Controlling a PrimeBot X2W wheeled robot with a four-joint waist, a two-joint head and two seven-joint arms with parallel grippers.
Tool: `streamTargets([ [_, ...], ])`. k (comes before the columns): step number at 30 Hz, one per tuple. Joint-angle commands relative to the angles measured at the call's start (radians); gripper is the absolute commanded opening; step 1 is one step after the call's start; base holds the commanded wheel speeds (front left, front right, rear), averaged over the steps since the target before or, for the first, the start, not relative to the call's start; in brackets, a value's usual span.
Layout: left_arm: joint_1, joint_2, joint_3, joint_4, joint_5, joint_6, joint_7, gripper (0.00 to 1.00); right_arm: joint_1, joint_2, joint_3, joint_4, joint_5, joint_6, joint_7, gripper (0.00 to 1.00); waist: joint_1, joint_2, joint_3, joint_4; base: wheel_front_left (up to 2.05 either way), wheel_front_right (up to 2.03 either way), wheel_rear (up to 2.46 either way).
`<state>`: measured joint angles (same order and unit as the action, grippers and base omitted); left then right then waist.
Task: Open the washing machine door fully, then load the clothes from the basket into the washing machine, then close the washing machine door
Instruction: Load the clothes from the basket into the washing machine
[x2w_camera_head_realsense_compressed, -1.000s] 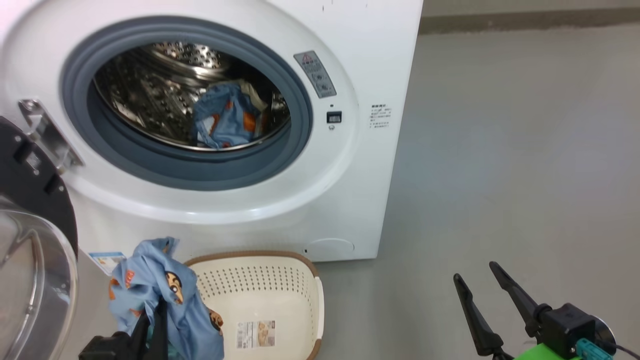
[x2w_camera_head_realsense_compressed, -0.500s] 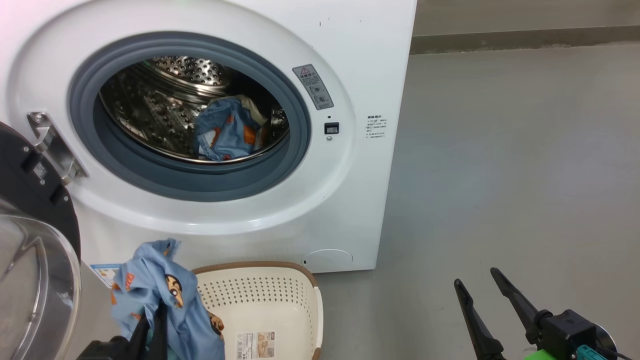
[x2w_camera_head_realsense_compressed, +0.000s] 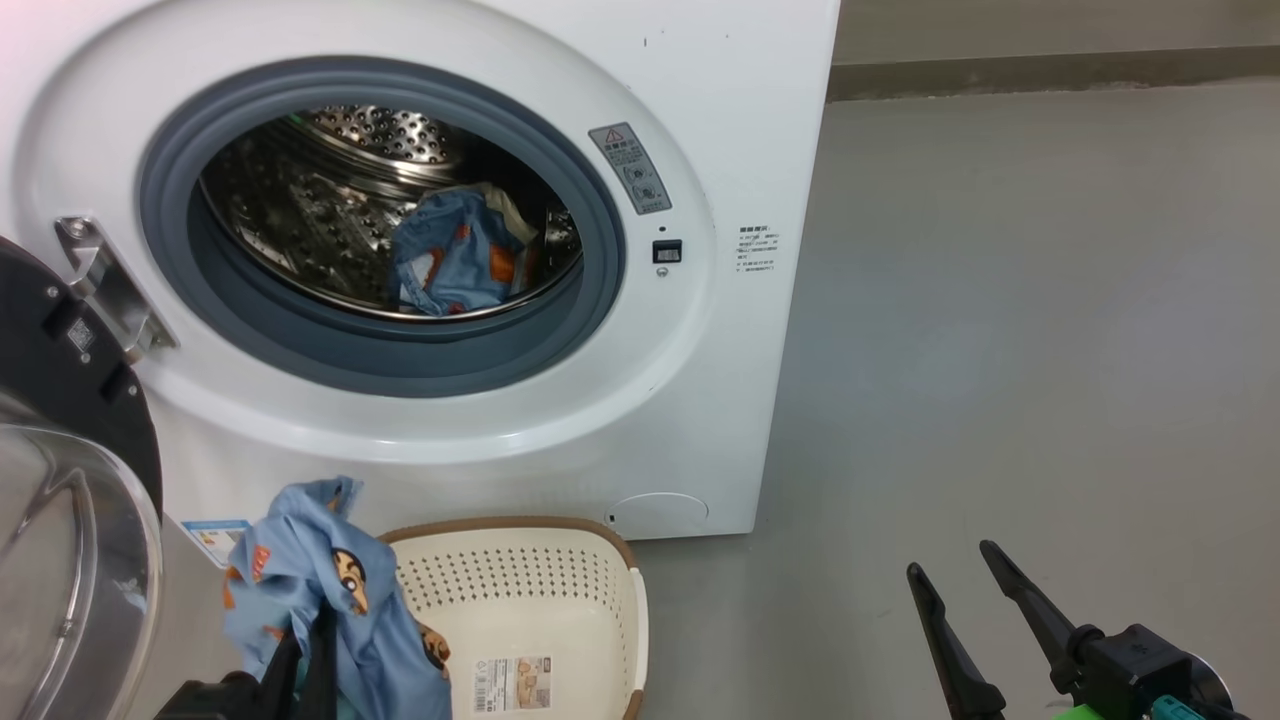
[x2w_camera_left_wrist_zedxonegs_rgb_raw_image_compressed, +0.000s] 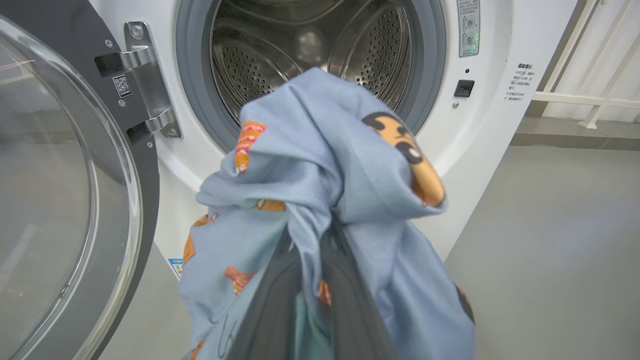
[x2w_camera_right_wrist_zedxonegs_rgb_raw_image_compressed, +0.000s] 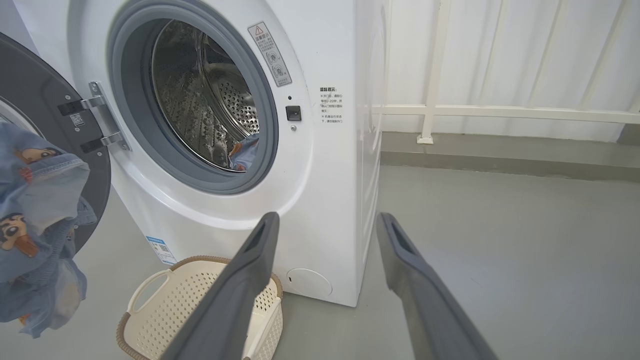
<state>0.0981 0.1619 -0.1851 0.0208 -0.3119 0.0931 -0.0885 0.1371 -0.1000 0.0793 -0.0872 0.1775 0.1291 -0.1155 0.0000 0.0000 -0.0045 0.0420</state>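
Clothes: 2 pieces on view, positions given from the washing machine (x2w_camera_head_realsense_compressed: 700, 420).

Piece 1, light blue garment (x2w_camera_head_realsense_compressed: 335, 570) with orange prints: hangs low in front of the washing machine, below its opening and toward the hinge side, above the near corner of the basket (x2w_camera_head_realsense_compressed: 600, 590). Held by the left gripper (x2w_camera_head_realsense_compressed: 308, 645), whose fingers stand nearly together, pinching a fold; cloth spills down both sides, so the long axis hangs roughly upright.

Piece 2, blue and orange garment (x2w_camera_head_realsense_compressed: 455, 255): lies at the bottom of the washing machine's drum (x2w_camera_head_realsense_compressed: 300, 210).

Basket: on the floor (x2w_camera_head_realsense_compressed: 1000, 300) close before the washing machine's front; the visible part of its bottom shows 1 sticker (x2w_camera_head_realsense_compressed: 512, 682).

Door (x2w_camera_head_realsense_compressed: 60, 360): swung wide off the washing machine's hinge side, just beside piece 1.

Right gripper (x2w_camera_head_realsense_compressed: 952, 560): fingers spread wide, holding nothing, well apart off the washing machine's latch side, over the floor.

Bearing for the coming move, as judged: the drum lies up and ahead of the left gripper, slightly toward the latch side; in the left wrist view it sits straight beyond the bunched cloth. Left arm is plainly the nearer of the 2.
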Motion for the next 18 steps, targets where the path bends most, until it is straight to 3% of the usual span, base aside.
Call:
streamTargets([
  [1,-0.046,0.020,0.036,-0.019,-0.012,0.002,-0.007,0.00,-0.016,-0.009,0.022,-0.033,-0.007,0.002,0.000,1.00,0.0000,0.0000,0.006,-0.001,0.00,0.00,0.00],
  [18,-0.293,-0.005,0.017,0.142,-0.030,-0.028,-0.028,0.00,-0.100,-0.042,0.046,-0.057,0.015,0.002,-0.013,1.00,0.0000,0.0000,0.187,-0.052,0.00,0.00,0.00],
])
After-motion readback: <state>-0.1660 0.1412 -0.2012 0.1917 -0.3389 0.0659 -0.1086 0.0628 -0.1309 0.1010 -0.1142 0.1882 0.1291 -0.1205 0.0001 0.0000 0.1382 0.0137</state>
